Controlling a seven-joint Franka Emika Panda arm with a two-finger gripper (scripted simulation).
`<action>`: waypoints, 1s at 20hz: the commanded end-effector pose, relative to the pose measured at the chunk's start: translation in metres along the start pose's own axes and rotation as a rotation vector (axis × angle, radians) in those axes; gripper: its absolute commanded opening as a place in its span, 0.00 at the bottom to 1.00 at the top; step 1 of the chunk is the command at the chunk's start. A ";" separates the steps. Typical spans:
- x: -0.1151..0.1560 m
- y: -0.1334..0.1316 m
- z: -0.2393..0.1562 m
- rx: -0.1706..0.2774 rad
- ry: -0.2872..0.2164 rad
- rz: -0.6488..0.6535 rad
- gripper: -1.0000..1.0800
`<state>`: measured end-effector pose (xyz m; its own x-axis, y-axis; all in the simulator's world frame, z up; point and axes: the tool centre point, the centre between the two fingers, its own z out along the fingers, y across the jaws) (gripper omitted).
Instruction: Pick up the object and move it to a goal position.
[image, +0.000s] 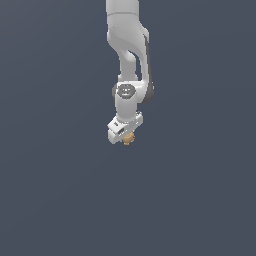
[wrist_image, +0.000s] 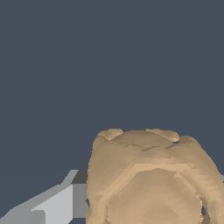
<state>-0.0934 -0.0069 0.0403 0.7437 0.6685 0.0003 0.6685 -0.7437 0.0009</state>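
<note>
Below the arm, the gripper clenches the object. Grip looks off-centre, near the fingertips. Risk: the lumpy surface slips out during a fast transfer.

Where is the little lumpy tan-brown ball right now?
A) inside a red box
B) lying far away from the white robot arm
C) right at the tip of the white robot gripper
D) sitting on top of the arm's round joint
C: in the exterior view the small lumpy tan-brown ball sits right under the white robot gripper, and in the wrist view it fills the frame beside a grey finger.
</note>
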 end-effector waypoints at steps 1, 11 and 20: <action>0.000 -0.001 0.001 0.001 0.000 -0.001 0.00; 0.000 0.000 -0.002 0.000 0.000 0.000 0.00; -0.002 -0.005 -0.032 -0.001 0.000 0.000 0.00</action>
<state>-0.0973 -0.0048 0.0653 0.7436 0.6687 -0.0004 0.6687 -0.7436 0.0008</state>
